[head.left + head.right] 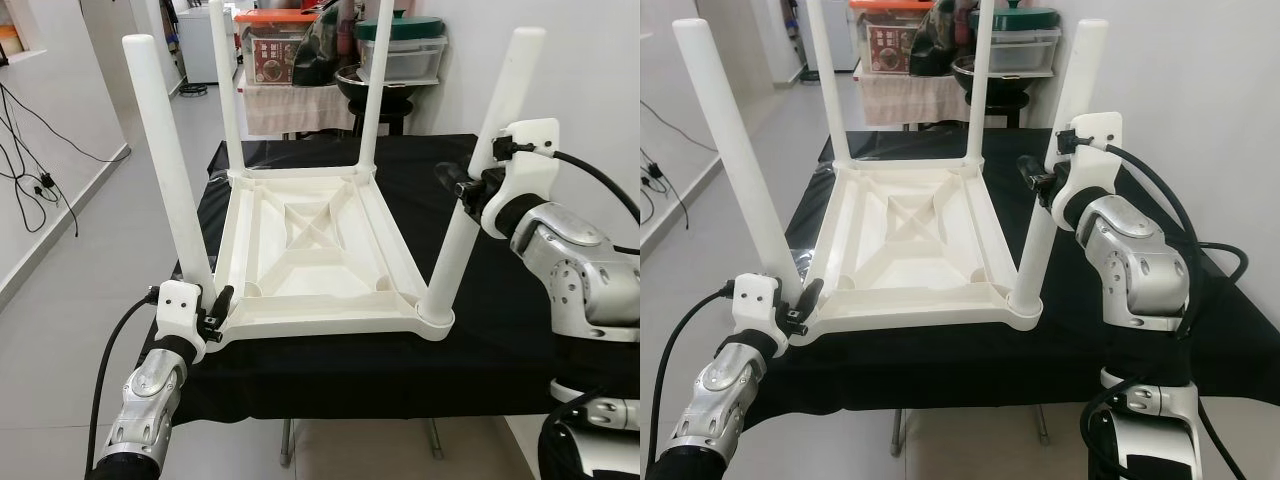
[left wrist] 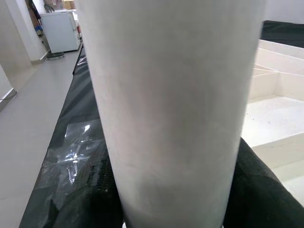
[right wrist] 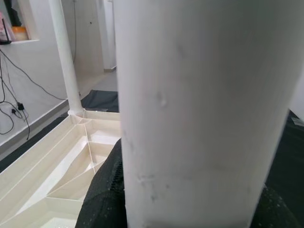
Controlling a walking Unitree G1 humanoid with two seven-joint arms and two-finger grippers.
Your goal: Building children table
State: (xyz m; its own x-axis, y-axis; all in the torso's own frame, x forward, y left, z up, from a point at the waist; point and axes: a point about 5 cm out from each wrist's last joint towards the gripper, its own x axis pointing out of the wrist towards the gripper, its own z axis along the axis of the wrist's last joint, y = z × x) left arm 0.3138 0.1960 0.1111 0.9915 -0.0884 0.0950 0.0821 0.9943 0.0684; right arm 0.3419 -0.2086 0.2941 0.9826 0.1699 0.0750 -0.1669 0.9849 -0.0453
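A white plastic children's table is lying upside down in front of me on a low table draped in black cloth, its ribbed underside facing up and its four round white legs pointing toward the ceiling. I am reaching my left gripper to the near corner at about 8 o'clock from the tabletop's centre, and its black fingers are closing around the base of the near-left white plastic leg, right where that leg is meeting the corner; in my left wrist view the leg is standing between the dark pads on either side. I am holding my right gripper higher up, at about 3 o'clock from the centre, with its fingers clamping the near-right white plastic leg roughly at mid-height; this leg is leaning slightly outward at the top, while its foot is sitting in the near-right corner socket. In my right wrist view the same leg is rising just ahead of the dark finger, with the cream-coloured ribs of the underside lying beyond. The two far legs are standing upright at about 11 and 1 o'clock. Past the far edge of the cloth, clear plastic storage boxes with red and green lids are sitting stacked, and a black cable is trailing down the white wall at my 10 o'clock.
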